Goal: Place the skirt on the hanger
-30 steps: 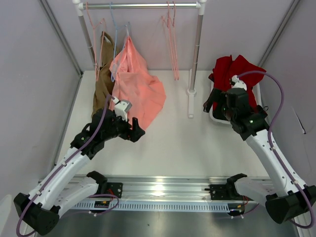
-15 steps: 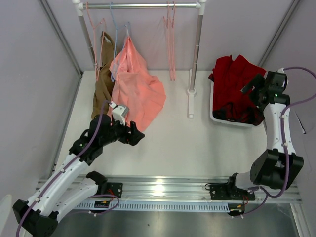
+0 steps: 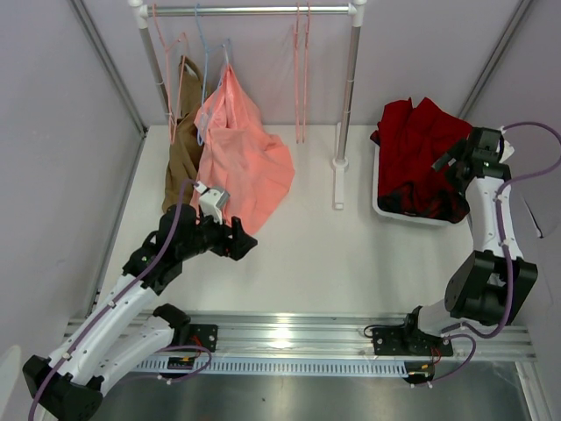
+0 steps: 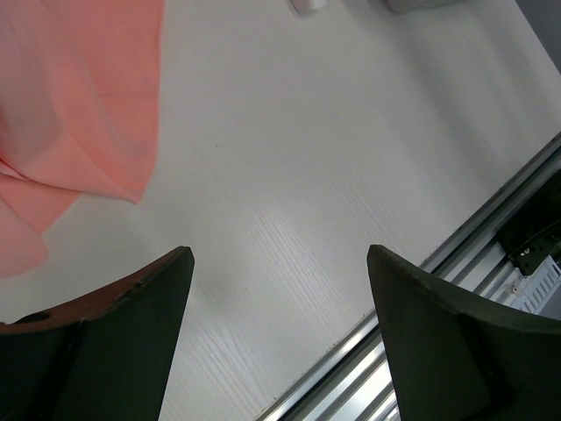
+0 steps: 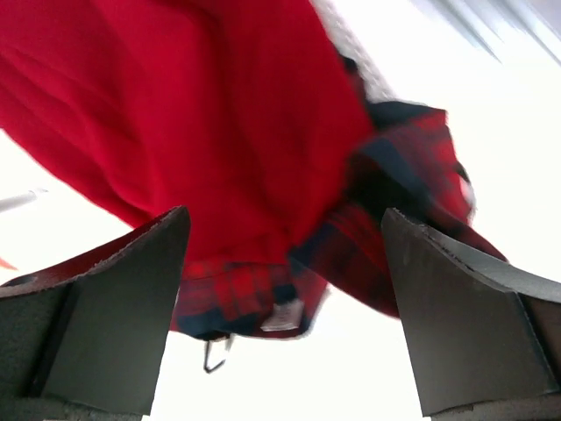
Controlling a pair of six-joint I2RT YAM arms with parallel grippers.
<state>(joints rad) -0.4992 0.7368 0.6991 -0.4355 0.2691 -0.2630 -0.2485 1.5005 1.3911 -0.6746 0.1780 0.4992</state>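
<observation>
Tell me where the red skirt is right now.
In the top view the skirt lies heaped in the white bin on the right side, over the checked garment, beside the open right gripper.

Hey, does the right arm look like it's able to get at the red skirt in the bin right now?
Probably yes. The right fingers stand open just beside the skirt, which lies uncovered in the bin above the checked garment, with nothing between them.

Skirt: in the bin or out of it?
In the bin. The skirt lies bunched in the white bin over the checked garment; the open right gripper holds nothing.
</observation>
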